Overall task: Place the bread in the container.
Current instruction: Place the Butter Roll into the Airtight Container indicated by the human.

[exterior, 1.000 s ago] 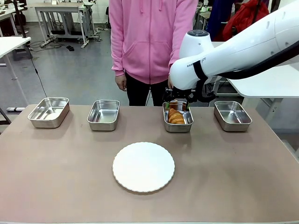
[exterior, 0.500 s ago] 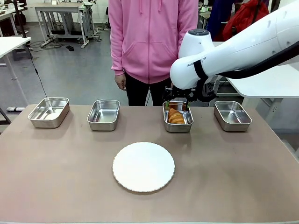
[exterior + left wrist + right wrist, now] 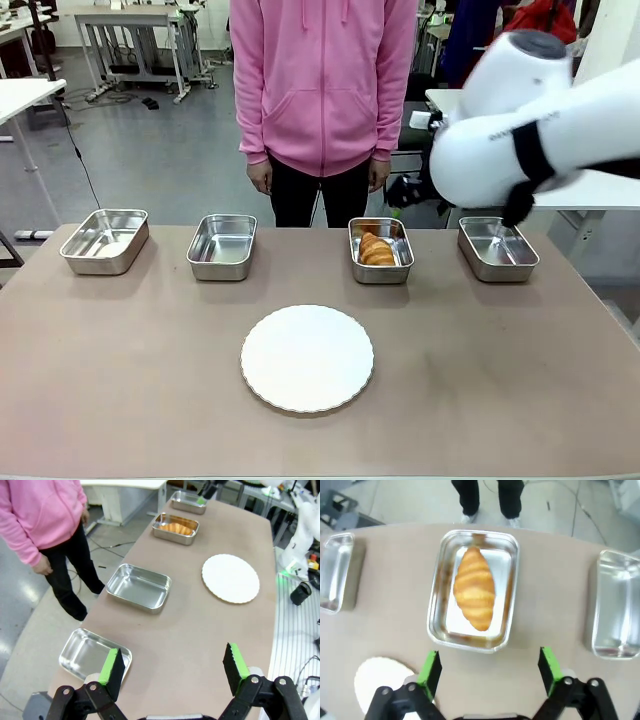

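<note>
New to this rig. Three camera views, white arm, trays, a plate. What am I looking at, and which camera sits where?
It is a two-armed robot at a brown table, with a person in a pink hoodie standing at the far side.

The front view comes from a fixed camera between the arms, looking across the table. The bulky white right arm enters from the right.

The other two views come from cameras on the wrists, each looking along that gripper's two black, green-padded fingers. The left gripper and the right gripper are both open and hold nothing.

On the table: four shallow stainless-steel trays in a row and a round white plate nearer the robot. A golden-brown croissant-shaped bread lies in the third steel tray from the left; the right wrist camera looks down on it.
</note>
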Motion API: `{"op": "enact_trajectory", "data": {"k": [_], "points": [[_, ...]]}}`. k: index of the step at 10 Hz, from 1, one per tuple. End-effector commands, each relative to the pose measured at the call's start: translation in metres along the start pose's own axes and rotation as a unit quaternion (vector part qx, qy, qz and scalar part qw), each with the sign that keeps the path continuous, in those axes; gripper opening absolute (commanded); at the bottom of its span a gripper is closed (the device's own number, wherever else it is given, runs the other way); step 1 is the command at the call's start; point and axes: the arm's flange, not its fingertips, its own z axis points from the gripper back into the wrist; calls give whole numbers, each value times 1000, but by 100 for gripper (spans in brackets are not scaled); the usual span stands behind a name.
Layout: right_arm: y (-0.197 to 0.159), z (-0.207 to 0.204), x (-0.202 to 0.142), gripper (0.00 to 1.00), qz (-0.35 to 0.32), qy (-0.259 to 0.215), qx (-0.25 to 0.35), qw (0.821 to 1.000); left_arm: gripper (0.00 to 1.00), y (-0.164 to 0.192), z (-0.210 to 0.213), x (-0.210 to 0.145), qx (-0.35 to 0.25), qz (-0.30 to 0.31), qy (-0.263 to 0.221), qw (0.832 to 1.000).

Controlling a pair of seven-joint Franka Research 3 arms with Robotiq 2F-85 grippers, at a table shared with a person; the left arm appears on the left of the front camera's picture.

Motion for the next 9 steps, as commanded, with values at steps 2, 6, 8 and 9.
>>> {"op": "enact_trajectory", "data": {"k": [2,6,8,9], "points": [[-14,26,-59,100,48,-25,47,997,100,-1,0,0,-3,-5,-3,1000],[-17,28,-81,100,73,19,62,995,100,-1,0,0,-3,-5,-3,1000],[-3,30,-85,100,58,-11,36,998,100,-1,0,0,-3,-5,-3,1000],[-3,30,-85,100,58,-11,36,998,100,-1,0,0,-3,-5,-3,1000]]}}
